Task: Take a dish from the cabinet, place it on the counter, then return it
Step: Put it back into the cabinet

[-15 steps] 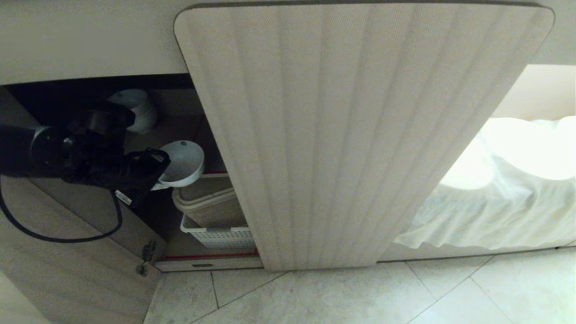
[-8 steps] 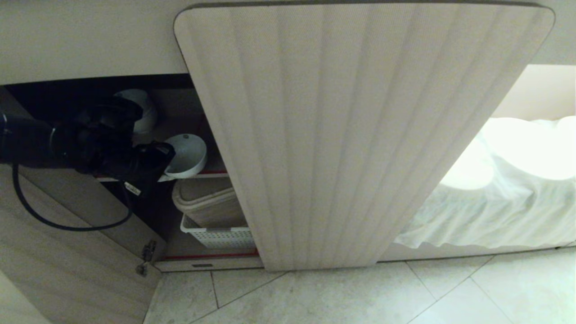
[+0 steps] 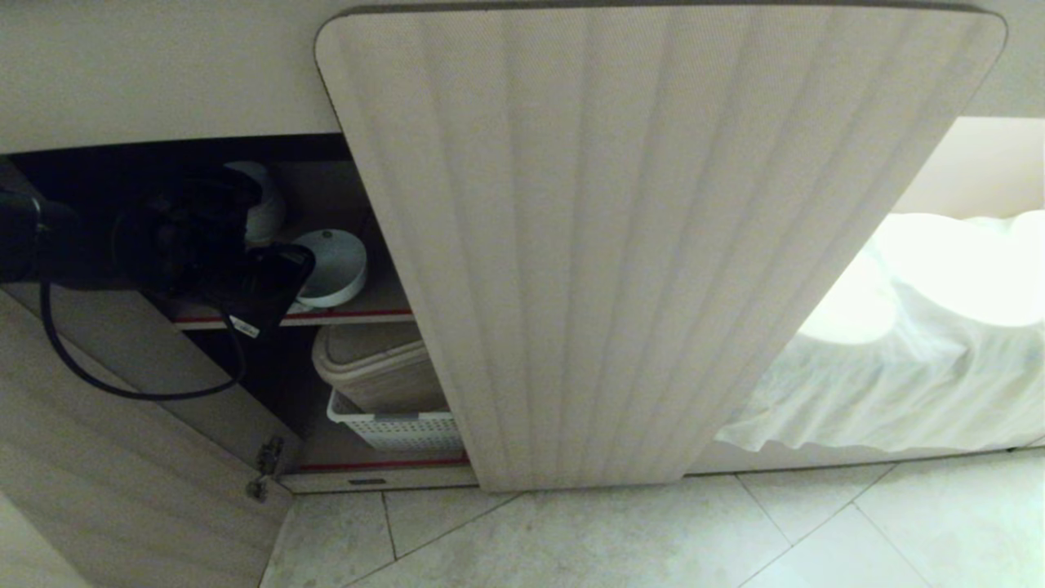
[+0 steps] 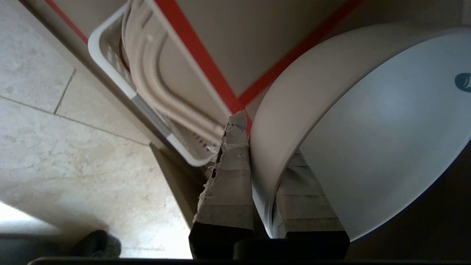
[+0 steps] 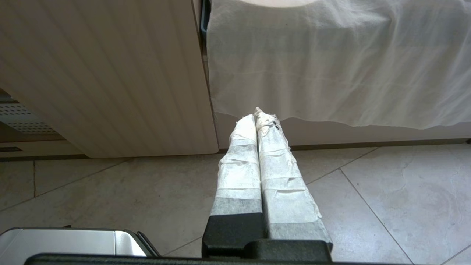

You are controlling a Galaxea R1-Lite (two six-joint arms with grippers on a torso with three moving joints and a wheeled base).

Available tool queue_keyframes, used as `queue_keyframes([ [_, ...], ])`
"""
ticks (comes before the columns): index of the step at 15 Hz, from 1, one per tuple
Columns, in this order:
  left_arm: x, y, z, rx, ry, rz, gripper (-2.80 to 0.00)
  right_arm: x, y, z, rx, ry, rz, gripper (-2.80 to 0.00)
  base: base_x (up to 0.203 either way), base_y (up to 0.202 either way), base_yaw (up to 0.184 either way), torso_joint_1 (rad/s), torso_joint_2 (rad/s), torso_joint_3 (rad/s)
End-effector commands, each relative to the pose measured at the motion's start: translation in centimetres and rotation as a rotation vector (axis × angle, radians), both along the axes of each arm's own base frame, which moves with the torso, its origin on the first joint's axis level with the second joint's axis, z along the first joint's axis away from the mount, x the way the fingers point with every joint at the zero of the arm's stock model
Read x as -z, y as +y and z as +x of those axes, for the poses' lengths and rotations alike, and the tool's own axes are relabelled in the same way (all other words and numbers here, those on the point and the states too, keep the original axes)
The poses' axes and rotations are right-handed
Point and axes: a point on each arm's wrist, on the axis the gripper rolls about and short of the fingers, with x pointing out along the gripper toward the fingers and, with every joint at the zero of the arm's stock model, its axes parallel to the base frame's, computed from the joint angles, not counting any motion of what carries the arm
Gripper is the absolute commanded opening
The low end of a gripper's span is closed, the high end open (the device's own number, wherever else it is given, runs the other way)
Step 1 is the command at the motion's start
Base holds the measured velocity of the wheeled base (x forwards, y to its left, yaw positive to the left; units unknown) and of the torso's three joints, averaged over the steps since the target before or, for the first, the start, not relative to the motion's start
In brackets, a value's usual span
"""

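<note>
The dish, a small white bowl, hangs tilted just over the red-edged upper shelf inside the open left half of the cabinet. My left gripper reaches into the opening from the left and is shut on the dish's rim. In the left wrist view one taped finger lies outside the wall of the dish and the other inside, the left gripper pinching it. My right gripper is shut on nothing, parked low over the floor. The counter's top is out of view.
A stack of white bowls sits deeper on the same shelf, behind my arm. Below stand a beige bin and a white perforated basket. The left door stands open. A white cloth drapes the opening at the right.
My left gripper has carried the dish deeper into the cabinet, from in front of the shelf edge to just over the shelf. The right arm has kept still.
</note>
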Motion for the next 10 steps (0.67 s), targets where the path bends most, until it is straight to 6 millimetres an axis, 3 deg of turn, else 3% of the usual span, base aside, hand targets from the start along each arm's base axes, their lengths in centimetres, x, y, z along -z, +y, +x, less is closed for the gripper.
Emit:
queue_keyframes([
  [1,0.18,0.19,0.52,-0.012,-0.001,-0.004,-2.80,0.01,0.00,0.00,0.000,0.000,0.000,-2.80,0.000,0.000,0.000,0.000,0.00,0.000],
  [10,0.94,0.25,1.39,-0.040,0.012,-0.009,-2.80,0.00,0.00,0.00,-0.001,0.000,0.000,-2.80,0.000,0.000,0.000,0.000,0.00,0.000],
])
